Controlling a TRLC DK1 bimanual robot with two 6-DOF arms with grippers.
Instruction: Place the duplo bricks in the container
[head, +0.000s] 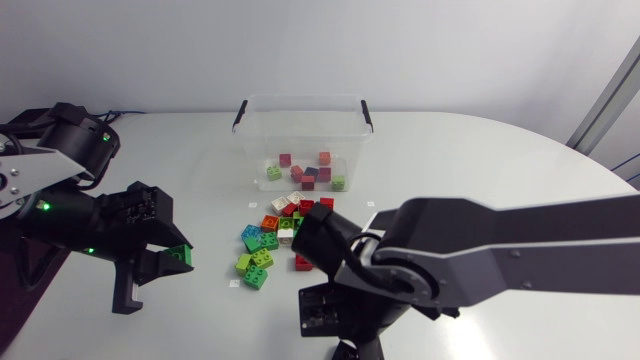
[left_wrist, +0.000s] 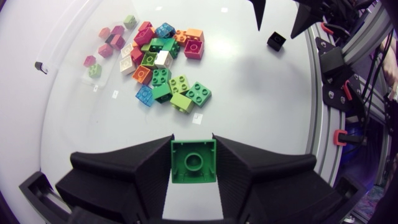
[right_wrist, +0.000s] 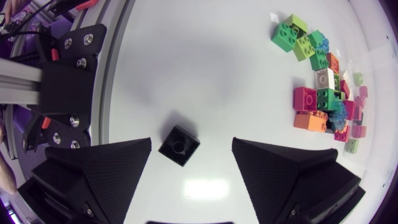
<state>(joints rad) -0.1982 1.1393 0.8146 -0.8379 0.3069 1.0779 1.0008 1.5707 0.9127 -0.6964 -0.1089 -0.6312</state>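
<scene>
My left gripper is shut on a green duplo brick, held off the table at the front left. A pile of coloured bricks lies mid-table, ahead of that gripper. Behind the pile stands the clear container with black handles and several bricks inside. My right arm reaches to the table's front. In the right wrist view my right gripper is open, and a black brick lies on the table between its fingers, untouched. The same black brick shows under that gripper's tips in the left wrist view.
The pile lies off to one side of my right gripper, with the container beyond it. The table's front edge and a metal frame are close on the gripper's other side. White tabletop lies between the two grippers.
</scene>
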